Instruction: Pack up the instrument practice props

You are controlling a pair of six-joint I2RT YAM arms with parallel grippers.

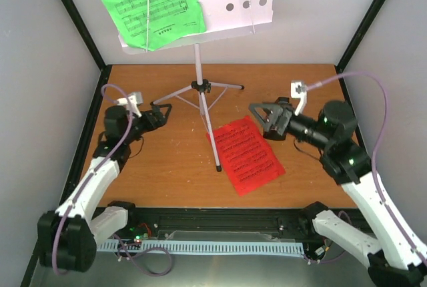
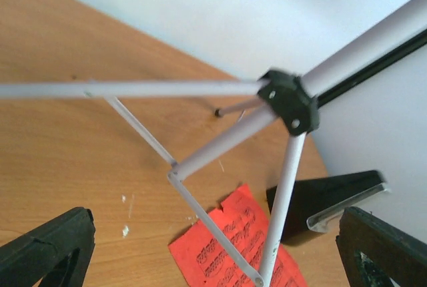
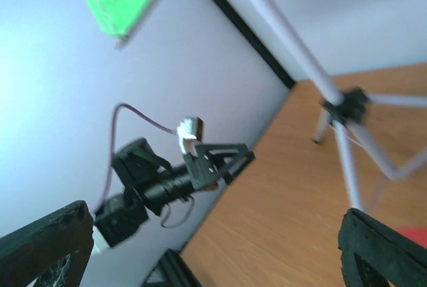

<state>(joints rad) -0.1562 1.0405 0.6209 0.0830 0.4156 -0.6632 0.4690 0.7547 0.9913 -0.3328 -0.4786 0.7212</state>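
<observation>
The music stand's pale perforated desk (image 1: 260, 19) is at the back, with a green music sheet (image 1: 150, 0) on it. Its thin silver tripod legs (image 1: 208, 117) spread over the wooden table from a black hub (image 2: 288, 100). A red music sheet (image 1: 248, 155) lies flat right of the front leg and also shows as a red sheet (image 2: 220, 250) in the left wrist view. My left gripper (image 1: 160, 113) (image 2: 213, 260) is open beside the left leg's foot, holding nothing. My right gripper (image 1: 261, 119) (image 3: 213, 253) is open above the table, just beyond the red sheet's far edge, and empty.
Grey walls with black corner posts close in the table (image 1: 167, 167) on three sides. A black rail with a cable tray (image 1: 200, 243) runs along the near edge between the arm bases. In the right wrist view the left arm (image 3: 167, 183) reaches in along the left wall.
</observation>
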